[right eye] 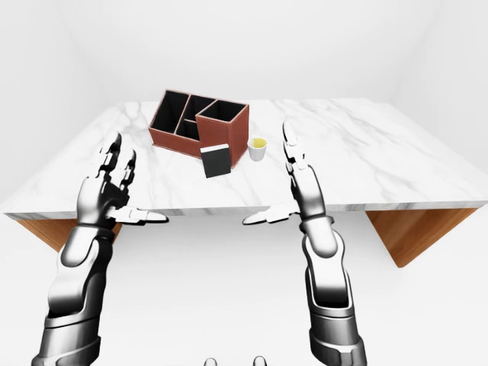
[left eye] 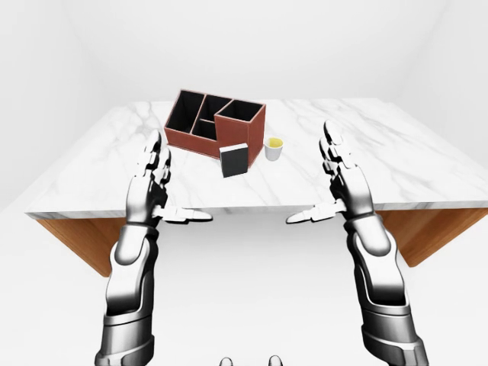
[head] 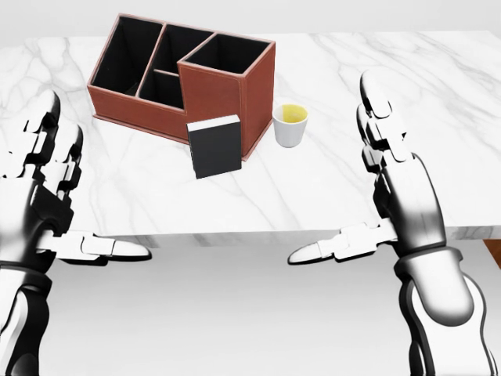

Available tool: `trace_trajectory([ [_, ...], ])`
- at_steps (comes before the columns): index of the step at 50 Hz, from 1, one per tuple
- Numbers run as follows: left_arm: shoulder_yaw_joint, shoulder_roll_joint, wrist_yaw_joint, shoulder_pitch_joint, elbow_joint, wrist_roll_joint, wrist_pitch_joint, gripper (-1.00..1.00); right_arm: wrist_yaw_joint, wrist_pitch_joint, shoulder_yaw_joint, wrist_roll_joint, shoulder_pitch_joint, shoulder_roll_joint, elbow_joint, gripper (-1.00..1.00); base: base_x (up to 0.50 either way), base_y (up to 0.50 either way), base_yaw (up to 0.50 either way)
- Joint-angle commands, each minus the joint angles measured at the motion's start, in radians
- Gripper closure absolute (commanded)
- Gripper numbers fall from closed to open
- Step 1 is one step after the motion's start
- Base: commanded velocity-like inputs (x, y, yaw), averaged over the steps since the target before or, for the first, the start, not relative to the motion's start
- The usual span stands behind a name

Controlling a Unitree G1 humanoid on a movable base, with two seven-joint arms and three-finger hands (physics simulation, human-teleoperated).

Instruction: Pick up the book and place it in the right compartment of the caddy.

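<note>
White walls and a white floor surround one marble table (left eye: 427, 171), and its wooden underside shows mostly in the two eye views; the head view looks down on the top and cuts off the room.

From left to right in the head view: the left hand (head: 48, 205) is raised at the table's near edge, fingers spread wide, thumb pointing to the right, holding nothing. Next stands one brown caddy (head: 223, 98) with black insides. I count four compartments: a long one at the left, two small ones in the middle, and a taller one at the right. One dark book (head: 215, 146) stands upright on the table, touching the near wall of the tall right compartment, outside it. Just beside the caddy's right corner stands one white cup (head: 290, 125) with a yellow inside; whether it touches the caddy I cannot tell. At the right is the right hand (head: 383, 184), also open wide, thumb pointing left, empty and well apart from the book.

Both eye views show more of the two silver arms than the head view does, and two small metal tips (left eye: 248, 361) at the bottom edge.
</note>
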Motion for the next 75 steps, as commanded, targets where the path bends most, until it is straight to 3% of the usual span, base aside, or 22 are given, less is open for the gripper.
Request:
trace_trajectory([
  [1, 0.003, 0.005, 0.000, -0.005, -0.013, -0.001, 0.000, -1.00, 0.017, 0.000, -0.005, -0.018, -0.002, -0.008, -0.018, -1.00, 0.00, 0.29, 0.00],
  [29, -0.001, 0.000, -0.002, 0.001, -0.023, 0.011, 0.000, -1.00, 0.047, 0.000, -0.002, -0.054, 0.009, -0.006, -0.048, -1.00, 0.00, 0.50, 0.00],
  [40, -0.002, -0.001, -0.003, 0.001, -0.021, 0.013, 0.000, -1.00, 0.046, 0.000, 0.010, -0.062, -0.004, -0.003, -0.048, -1.00, 0.00, 0.01, 0.00],
  [52, -0.003, -0.002, -0.002, 0.005, -0.048, 0.013, 0.000, -1.00, 0.146, 0.000, 0.050, -0.116, 0.025, 0.006, -0.165, -1.00, 0.00, 0.00, 0.00],
  [75, 0.002, -0.002, -0.016, 0.013, -0.062, 0.014, 0.000, -1.00, 0.200, 0.000, 0.058, -0.182, -0.030, 0.005, -0.240, -1.00, 0.15, 0.00, 0.00],
])
